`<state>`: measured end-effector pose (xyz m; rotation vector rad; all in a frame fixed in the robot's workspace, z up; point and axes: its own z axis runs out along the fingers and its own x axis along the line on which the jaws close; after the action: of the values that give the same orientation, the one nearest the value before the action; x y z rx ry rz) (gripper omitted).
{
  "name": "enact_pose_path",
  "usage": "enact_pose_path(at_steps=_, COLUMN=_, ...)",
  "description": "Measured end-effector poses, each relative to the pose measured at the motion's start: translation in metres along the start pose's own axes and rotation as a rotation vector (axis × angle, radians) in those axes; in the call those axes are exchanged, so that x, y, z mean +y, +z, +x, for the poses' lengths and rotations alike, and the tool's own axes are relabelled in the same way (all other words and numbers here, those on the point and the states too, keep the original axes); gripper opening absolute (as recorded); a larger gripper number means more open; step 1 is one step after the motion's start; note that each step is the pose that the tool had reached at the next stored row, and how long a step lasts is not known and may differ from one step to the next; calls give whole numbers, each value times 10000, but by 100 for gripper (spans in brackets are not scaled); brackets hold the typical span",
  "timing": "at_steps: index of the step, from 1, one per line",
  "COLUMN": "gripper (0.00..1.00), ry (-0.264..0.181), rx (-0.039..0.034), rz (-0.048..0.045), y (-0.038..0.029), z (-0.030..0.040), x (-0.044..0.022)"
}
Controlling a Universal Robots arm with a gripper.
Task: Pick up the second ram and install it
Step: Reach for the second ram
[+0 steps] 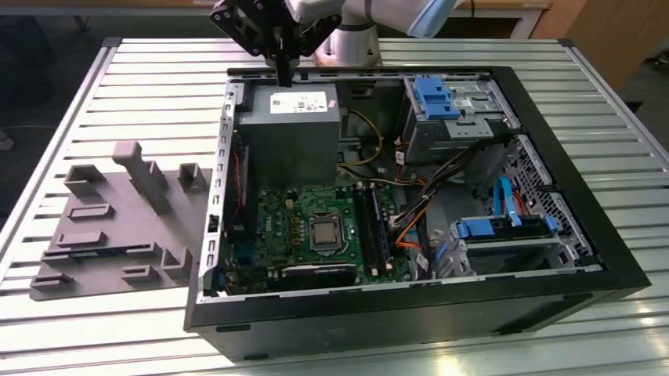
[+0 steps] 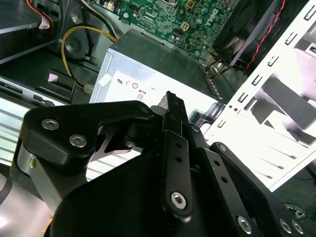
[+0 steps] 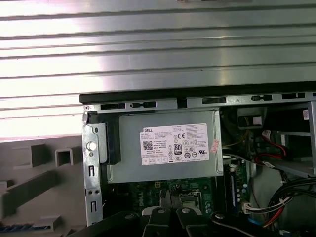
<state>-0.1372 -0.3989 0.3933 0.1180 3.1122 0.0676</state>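
Hanging at the upper middle of the exterior view, the gripper (image 1: 282, 77) points straight down over the power supply (image 1: 287, 117) at the far rim of the case (image 1: 418, 321), with the arm reaching in from behind. The jaws are drawn together, with nothing visible between them. The ram (image 1: 74, 254) looks to be the bluish strip lying flat in the tray (image 1: 110, 266) at the exterior view's left, well apart from the gripper. A good pick would want the jaws opened, squared across the strip's thin faces, lowered plumb, and closed at mid-length so the ram stays level
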Motion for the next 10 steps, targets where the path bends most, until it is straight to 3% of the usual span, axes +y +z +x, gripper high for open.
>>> enact_pose_path(at_steps=10, gripper=11, ry=0, rx=0, rz=0, y=-2, z=61, x=-5)
